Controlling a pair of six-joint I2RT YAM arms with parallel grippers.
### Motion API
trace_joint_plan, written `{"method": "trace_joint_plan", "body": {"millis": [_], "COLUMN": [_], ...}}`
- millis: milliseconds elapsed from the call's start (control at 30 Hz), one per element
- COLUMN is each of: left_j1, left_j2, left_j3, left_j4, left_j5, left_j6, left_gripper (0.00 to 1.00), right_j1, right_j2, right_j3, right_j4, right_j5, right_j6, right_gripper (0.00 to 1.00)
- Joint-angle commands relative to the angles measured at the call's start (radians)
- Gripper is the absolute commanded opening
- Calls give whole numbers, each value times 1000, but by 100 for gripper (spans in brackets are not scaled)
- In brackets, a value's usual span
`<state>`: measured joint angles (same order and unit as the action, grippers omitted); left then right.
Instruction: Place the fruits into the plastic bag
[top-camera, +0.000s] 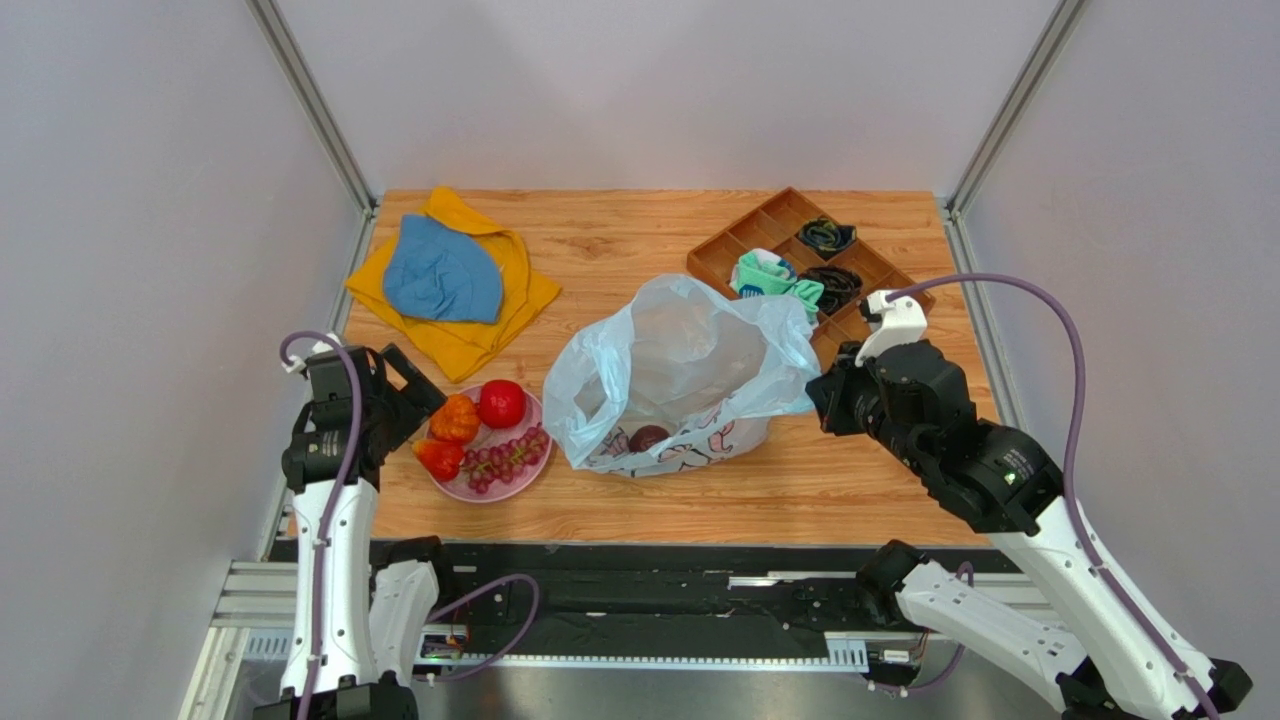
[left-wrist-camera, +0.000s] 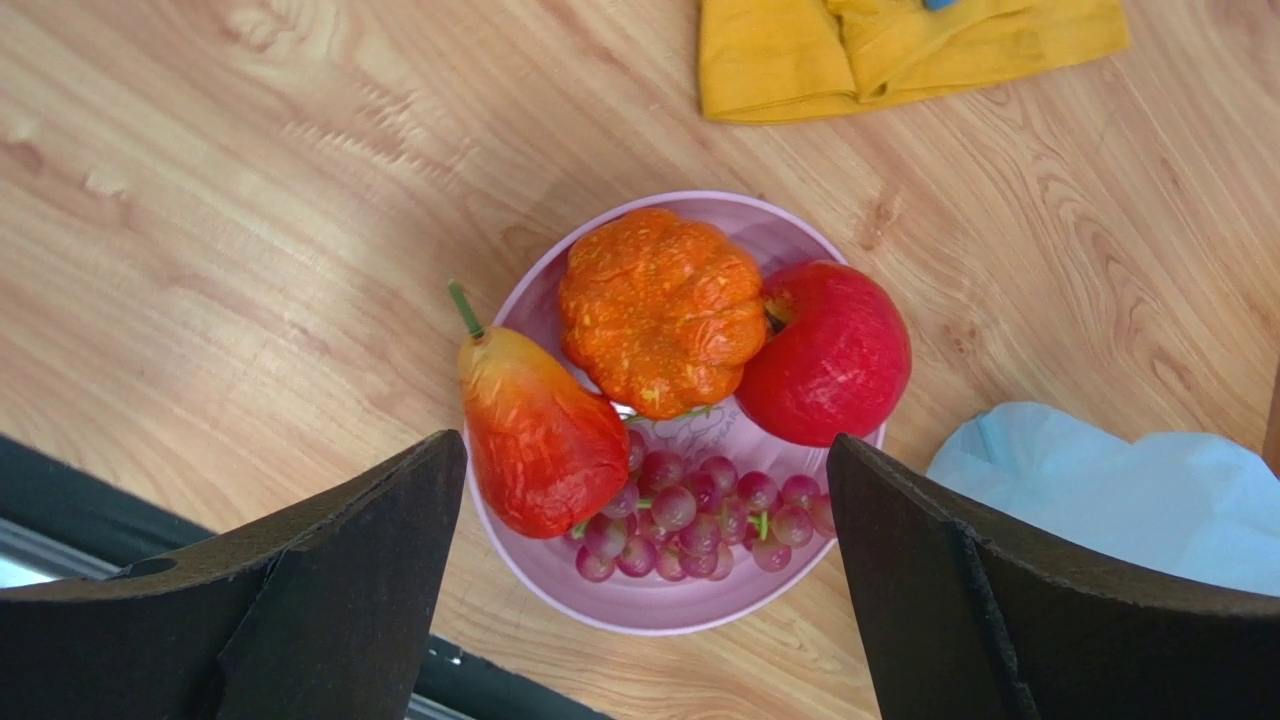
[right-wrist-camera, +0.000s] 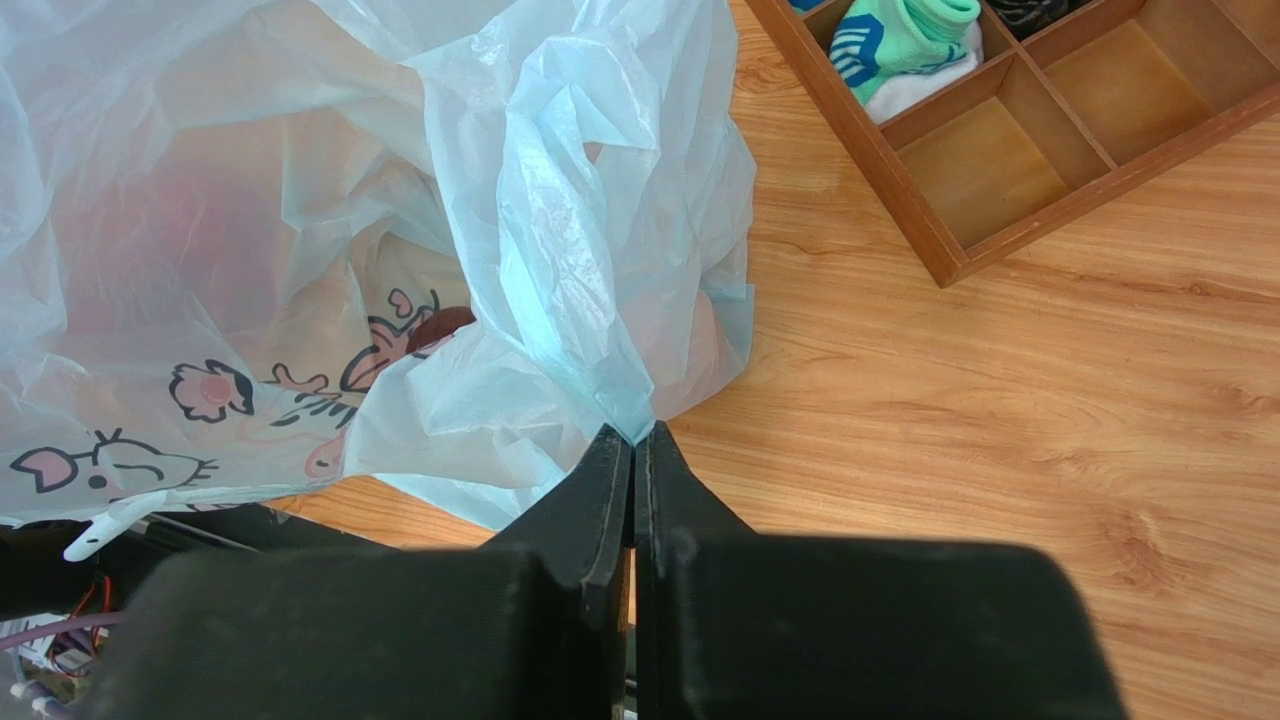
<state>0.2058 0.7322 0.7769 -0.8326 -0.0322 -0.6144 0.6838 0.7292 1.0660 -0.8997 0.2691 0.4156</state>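
Note:
A pink plate (left-wrist-camera: 661, 612) holds an orange (left-wrist-camera: 661, 308), a red apple (left-wrist-camera: 827, 353), a red-orange pear (left-wrist-camera: 538, 435) and reddish-purple grapes (left-wrist-camera: 699, 518). My left gripper (left-wrist-camera: 646, 450) is open and empty, hovering above the plate's near side; in the top view it (top-camera: 406, 408) sits just left of the plate (top-camera: 529, 473). The pale blue plastic bag (top-camera: 676, 368) stands mid-table with a dark plum (top-camera: 649, 438) inside. My right gripper (right-wrist-camera: 634, 432) is shut on the bag's right edge (right-wrist-camera: 601, 300), also seen in the top view (top-camera: 824, 398).
A blue cloth on a yellow cloth (top-camera: 451, 278) lies at the back left. A wooden divided tray (top-camera: 747, 228) with socks stands at the back right, close behind the bag; it also shows in the right wrist view (right-wrist-camera: 977, 173).

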Motion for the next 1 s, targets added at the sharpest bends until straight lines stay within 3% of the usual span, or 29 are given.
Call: {"method": "trace_joint_plan", "body": {"millis": [0, 400, 967], "left_j1": [21, 84, 126], "left_j2": [1, 70, 91], "left_j3": [-7, -148, -252], "left_j4": [-66, -13, 58], "left_j5": [-66, 73, 123], "left_j6": [-110, -264, -329], "left_gripper": [99, 99, 94], "right_j1": [-1, 0, 0], "right_j2": [-8, -33, -50], "right_j3": [3, -9, -14], "right_j4": [48, 54, 50], "right_j5": [-7, -11, -1], "right_j6": [-24, -34, -34], "right_gripper": [0, 0, 0]}}
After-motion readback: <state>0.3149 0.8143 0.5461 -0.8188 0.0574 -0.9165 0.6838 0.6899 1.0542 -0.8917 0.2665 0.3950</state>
